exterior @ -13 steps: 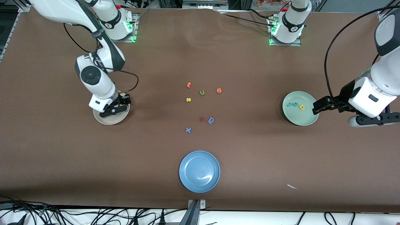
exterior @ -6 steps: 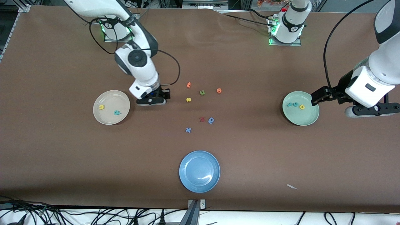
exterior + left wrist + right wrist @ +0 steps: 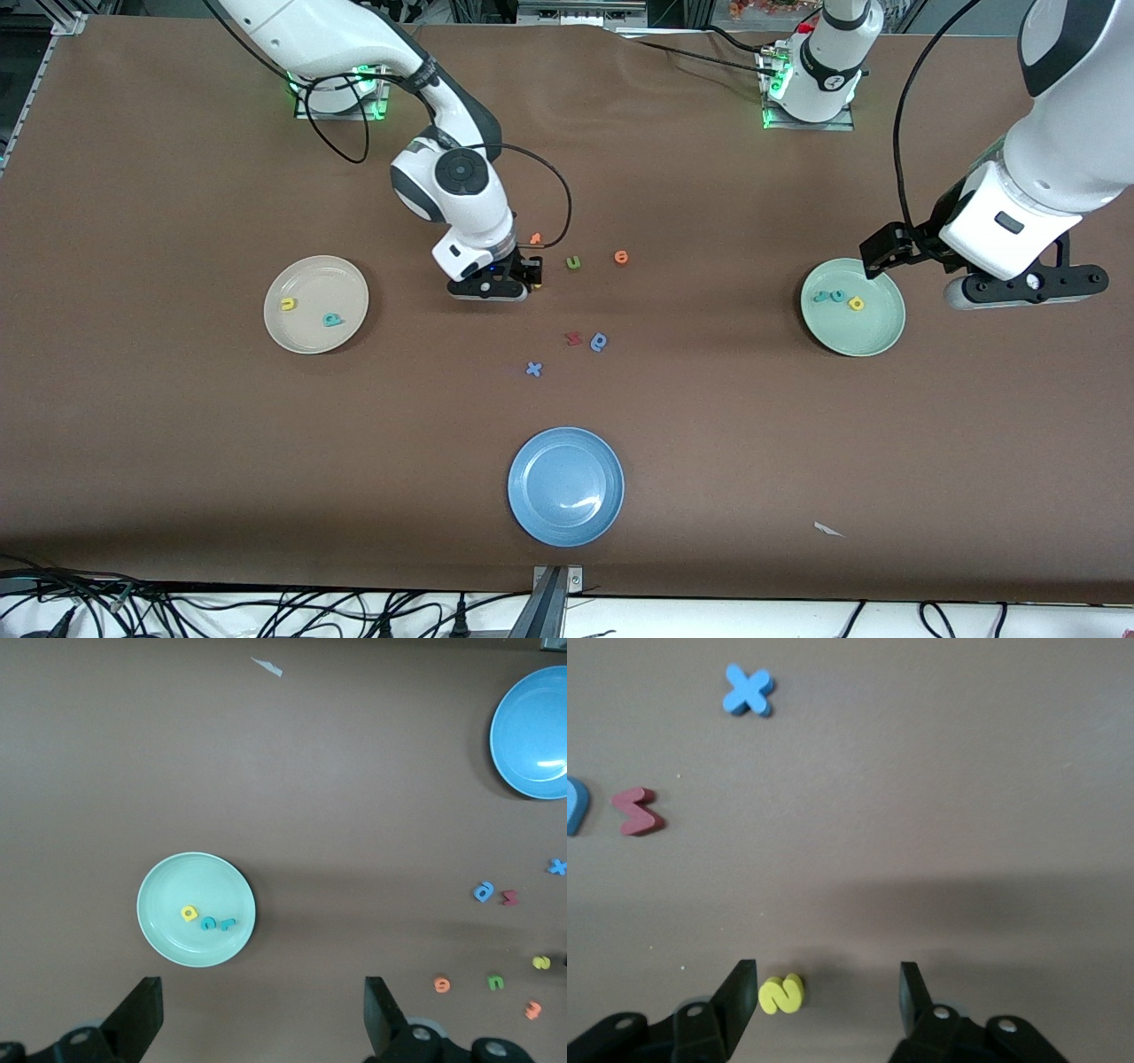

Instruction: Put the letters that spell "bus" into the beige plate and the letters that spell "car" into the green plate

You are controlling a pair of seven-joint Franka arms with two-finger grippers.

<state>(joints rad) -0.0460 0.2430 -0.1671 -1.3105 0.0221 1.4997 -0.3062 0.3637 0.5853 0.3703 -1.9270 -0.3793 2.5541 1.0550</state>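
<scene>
Front view shows my right gripper, fingers spread, newly swung from the beige plate, holding 2 letters, to straddle the yellow "s", mostly hidden beneath it; the left gripper waits agape by the filled green plate.

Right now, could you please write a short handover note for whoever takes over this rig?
Right gripper: open, low over the table, the yellow "s" between its fingers, not gripped.
Left gripper: open, holding nothing, waiting above the table beside the green plate.
Done: teal "c", teal "r" and yellow "a" lie in the green plate; yellow "u" and teal "b" lie in the beige plate.
Left: grasp the "s" and put it in the beige plate.
</scene>
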